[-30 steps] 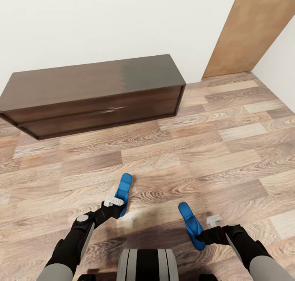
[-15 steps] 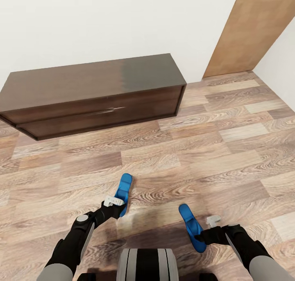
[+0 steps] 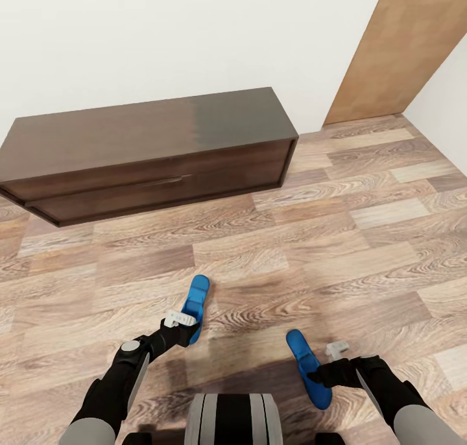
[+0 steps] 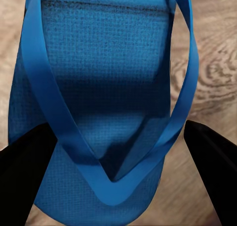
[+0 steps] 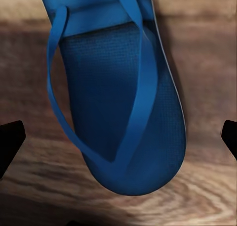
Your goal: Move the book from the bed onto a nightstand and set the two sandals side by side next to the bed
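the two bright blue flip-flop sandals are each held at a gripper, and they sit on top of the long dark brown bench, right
Not on the bench. The head view shows both bright blue flip-flop sandals over the wood-plank floor, well short of the long dark brown bench by the wall. The rest stands only in part: one is held at the left gripper, one lies on the floor under the open right gripper.
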Controlling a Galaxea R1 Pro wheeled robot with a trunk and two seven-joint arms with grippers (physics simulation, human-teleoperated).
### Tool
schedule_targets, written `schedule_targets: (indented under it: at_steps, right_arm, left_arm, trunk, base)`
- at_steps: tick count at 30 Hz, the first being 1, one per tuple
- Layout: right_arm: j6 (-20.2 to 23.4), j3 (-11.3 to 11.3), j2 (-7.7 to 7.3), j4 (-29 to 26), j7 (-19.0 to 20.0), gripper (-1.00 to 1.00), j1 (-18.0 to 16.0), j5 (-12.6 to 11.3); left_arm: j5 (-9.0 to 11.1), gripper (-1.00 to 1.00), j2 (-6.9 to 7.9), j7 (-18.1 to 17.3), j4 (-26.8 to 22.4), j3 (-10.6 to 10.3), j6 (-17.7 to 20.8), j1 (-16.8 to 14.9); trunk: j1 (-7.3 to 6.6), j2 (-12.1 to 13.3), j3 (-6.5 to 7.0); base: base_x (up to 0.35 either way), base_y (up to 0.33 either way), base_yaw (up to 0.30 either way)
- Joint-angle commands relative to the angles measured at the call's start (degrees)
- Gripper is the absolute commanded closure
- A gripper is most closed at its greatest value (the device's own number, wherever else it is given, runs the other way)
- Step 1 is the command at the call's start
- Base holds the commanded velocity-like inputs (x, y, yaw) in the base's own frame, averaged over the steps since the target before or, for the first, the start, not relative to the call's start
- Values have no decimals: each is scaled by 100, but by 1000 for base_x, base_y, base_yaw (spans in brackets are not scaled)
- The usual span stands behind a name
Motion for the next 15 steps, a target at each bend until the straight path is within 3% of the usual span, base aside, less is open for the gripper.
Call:
schedule_targets:
  at_steps: [1, 11, 15]
  right_arm:
    - [23, -41, 5, -10, 51, -100, -1, 60]
    - [23, -40, 5, -8, 51, -100, -1, 60]
    - [23, -39, 5, -13, 51, -100, -1, 60]
  left_arm:
    - [-23, 100, -9, -49, -10, 31, 39, -2]
    - [-23, 100, -10, -49, -10, 31, 38, -2]
    - [-23, 100, -10, -49, -10, 31, 41, -2]
  trunk:
    - [0, -1, -4]
    - [0, -1, -4]
    - [10, -7, -92]
  base:
    - [50, 28, 0]
    - [10, 5, 0]
    - [0, 0, 0]
